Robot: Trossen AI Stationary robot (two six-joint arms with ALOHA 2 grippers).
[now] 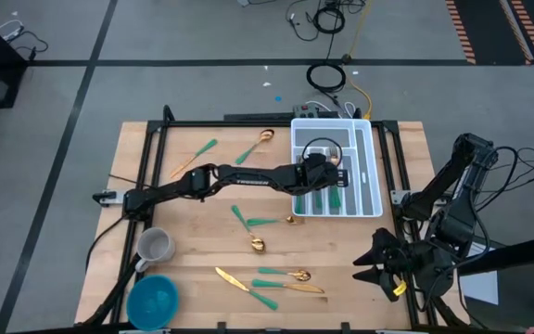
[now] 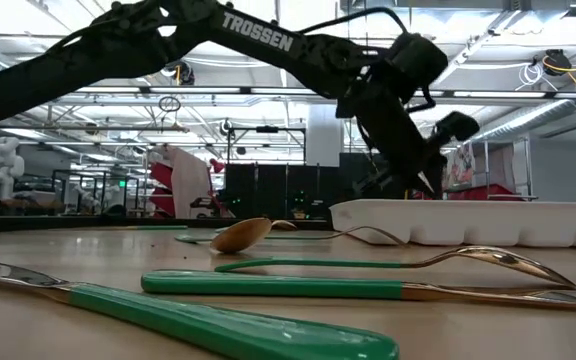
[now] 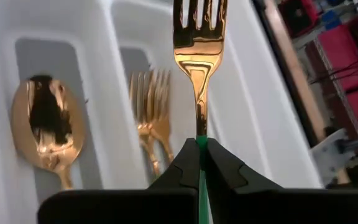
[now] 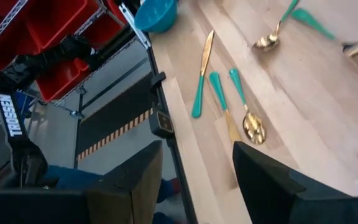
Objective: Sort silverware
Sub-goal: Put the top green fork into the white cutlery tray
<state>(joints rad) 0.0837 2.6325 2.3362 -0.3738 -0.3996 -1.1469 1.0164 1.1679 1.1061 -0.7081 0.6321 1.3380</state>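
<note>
The left arm is reaching across the table with the left gripper hanging over the white tray, and its fingers are pinching tight on the teal handle of a fork — the gold tines are pointing away from the wrist, over the tray's compartments. Inside the tray, the left wrist view is showing a gold spoon lying in one compartment and more forks lying in the compartment beside it. The right gripper is waiting off the table's right edge near the front corner, its fingers standing partly open with nothing between them. The rest of the silverware is lying loose on the wooden table: a knife and a spoon with other pieces close together near the front edge, a spoon and another piece crossing near the middle, and a spoon plus one more teal-handled piece toward the back. A grey mug is standing near the front left — just behind a teal bowl at the corner.
</note>
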